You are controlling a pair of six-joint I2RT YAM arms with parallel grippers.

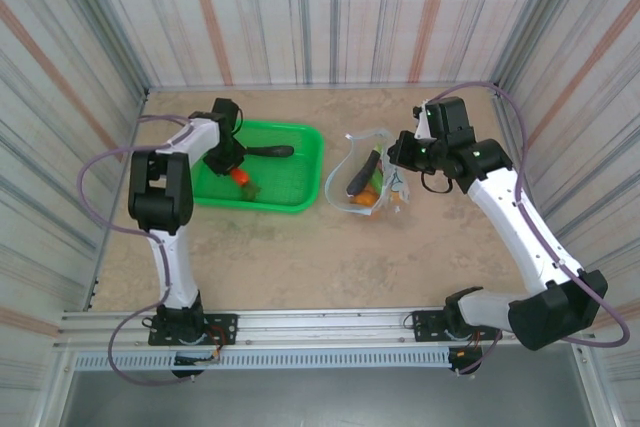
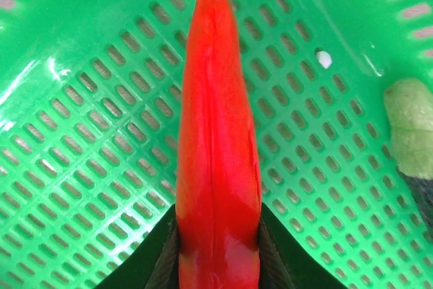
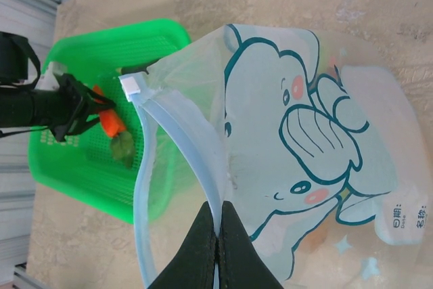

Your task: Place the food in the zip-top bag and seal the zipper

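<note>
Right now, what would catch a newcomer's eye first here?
The bright green basket on the left of the table, where the left gripper clamps a red pepper. To its right, the right gripper pinches the mouth edge of a clear bag with a blue cartoon print, some food already inside.

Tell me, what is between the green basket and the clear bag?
Nothing. In the top view, only a thin strip of bare table separates the green mesh basket from the zip-top bag.
</note>
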